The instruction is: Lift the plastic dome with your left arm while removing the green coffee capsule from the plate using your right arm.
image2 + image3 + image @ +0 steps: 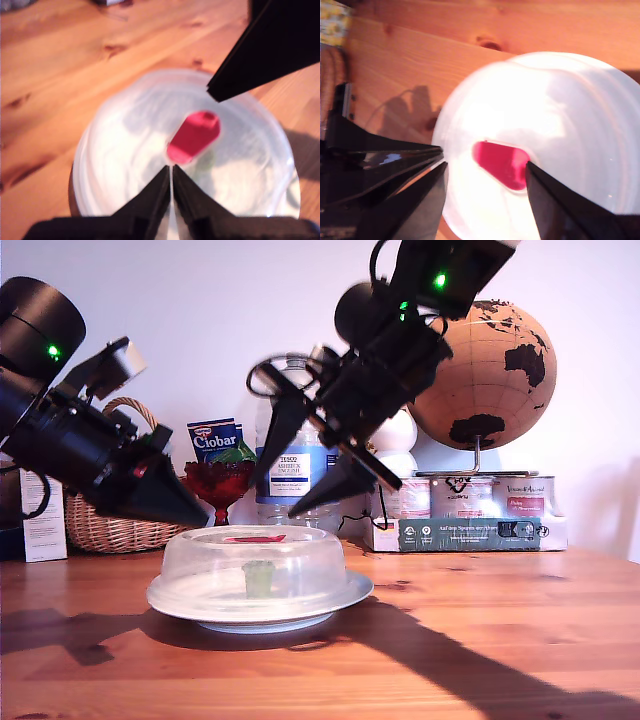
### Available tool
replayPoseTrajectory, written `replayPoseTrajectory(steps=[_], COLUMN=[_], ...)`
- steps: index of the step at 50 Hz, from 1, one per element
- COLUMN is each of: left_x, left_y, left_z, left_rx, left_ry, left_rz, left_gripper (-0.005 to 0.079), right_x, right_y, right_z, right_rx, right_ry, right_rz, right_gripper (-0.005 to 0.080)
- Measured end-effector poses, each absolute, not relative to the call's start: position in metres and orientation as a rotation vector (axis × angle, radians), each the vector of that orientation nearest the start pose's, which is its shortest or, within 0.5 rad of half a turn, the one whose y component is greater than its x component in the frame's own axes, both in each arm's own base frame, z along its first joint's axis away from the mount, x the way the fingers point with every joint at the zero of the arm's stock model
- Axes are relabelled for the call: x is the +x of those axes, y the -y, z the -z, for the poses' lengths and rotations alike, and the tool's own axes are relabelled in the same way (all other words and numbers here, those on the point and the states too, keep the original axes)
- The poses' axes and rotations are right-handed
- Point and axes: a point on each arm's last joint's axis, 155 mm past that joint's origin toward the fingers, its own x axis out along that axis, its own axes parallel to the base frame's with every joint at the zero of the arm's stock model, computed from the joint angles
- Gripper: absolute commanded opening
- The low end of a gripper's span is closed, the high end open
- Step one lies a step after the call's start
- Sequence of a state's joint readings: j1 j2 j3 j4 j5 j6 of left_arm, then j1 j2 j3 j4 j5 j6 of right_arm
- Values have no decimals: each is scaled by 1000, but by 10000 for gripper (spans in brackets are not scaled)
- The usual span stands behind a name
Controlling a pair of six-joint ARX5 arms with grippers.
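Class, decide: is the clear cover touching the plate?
Touching. In the exterior view the cover sits with its flared edge directly on the plate, no gap.

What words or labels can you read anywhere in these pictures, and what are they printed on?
"Ciobar": on the blue packet behind the red glass.
"TESCO ASHBECK ENGLISH": on the water bottle label; the smaller print below is too small to read.
Tins and the dark box under the globe: print blurred, unreadable.
White carton at the exterior view's left: print too small to read.
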State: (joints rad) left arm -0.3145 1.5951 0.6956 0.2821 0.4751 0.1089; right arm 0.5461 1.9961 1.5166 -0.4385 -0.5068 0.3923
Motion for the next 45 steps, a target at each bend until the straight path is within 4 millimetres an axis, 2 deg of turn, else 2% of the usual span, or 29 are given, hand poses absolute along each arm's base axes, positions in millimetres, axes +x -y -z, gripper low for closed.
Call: replayPoseTrajectory(steps=[10, 30, 41, 45], left_x=[367, 367, 367, 367], left_y=[206, 206, 206, 206], left_z=[-72, -72, -72, -72], left_rx=[50, 50, 50, 50], left_ry=[-616, -617, -618, -618], left_rz=[788, 787, 787, 787], left_gripper=[-23, -23, -23, -23], right_x=[390, 386, 383, 384], right_y=[-341, -341, -345, -345], right_z=[-101, -96, -78, -79], right_rx=[308, 272, 258, 254], right_ry=[-1146, -1154, -1187, -1183], right_rz=[-767, -759, -752, -750], right_gripper=[446, 446, 446, 446])
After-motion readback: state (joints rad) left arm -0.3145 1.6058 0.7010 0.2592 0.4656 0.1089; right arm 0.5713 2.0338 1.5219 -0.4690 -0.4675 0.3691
